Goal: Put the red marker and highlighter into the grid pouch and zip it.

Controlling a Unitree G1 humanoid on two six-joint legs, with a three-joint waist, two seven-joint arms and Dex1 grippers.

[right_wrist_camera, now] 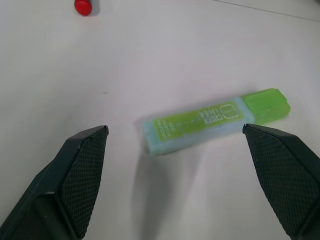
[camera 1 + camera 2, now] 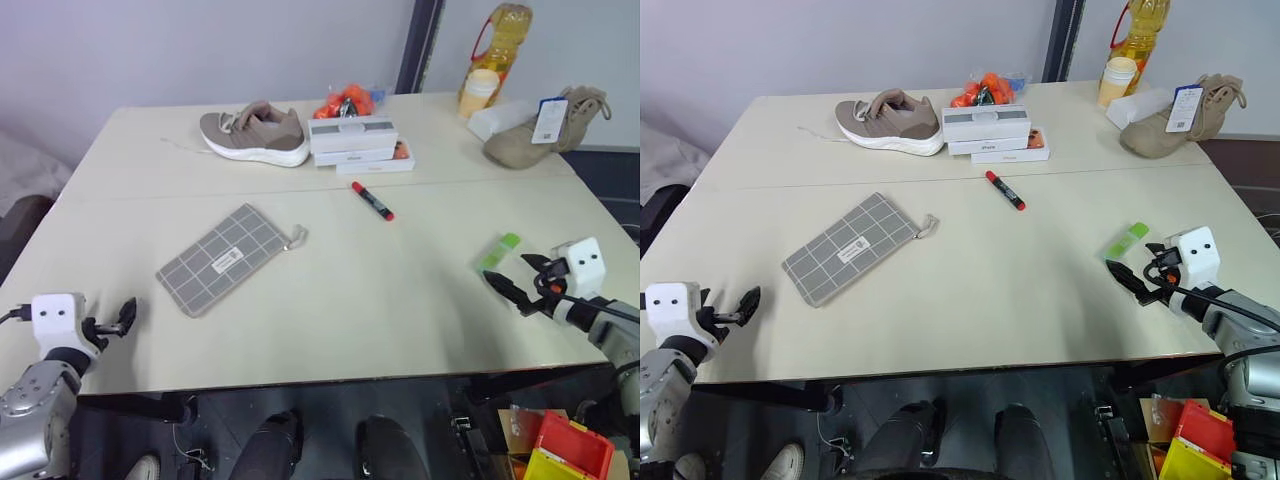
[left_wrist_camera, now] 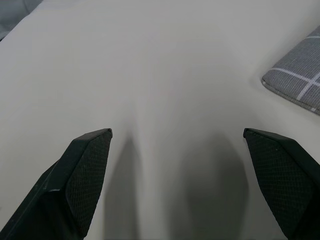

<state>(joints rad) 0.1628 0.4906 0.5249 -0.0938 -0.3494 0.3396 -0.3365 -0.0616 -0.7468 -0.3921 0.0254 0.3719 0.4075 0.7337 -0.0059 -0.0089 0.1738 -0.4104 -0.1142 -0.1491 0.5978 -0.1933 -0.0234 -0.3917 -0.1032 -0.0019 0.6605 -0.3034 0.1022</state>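
The right gripper (image 2: 522, 282), jaws spread wide and empty, hovers just short of the green highlighter (image 1: 215, 121), while the left gripper (image 2: 118, 318), likewise agape, sits near the grid pouch (image 2: 223, 256).

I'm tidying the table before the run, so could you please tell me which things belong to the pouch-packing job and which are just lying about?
For the job:
- red marker
- green highlighter
- grid pouch, lying flat

Just lying about:
- sneaker
- stack of white boxes
- orange bundle
- oil bottle
- tan boot
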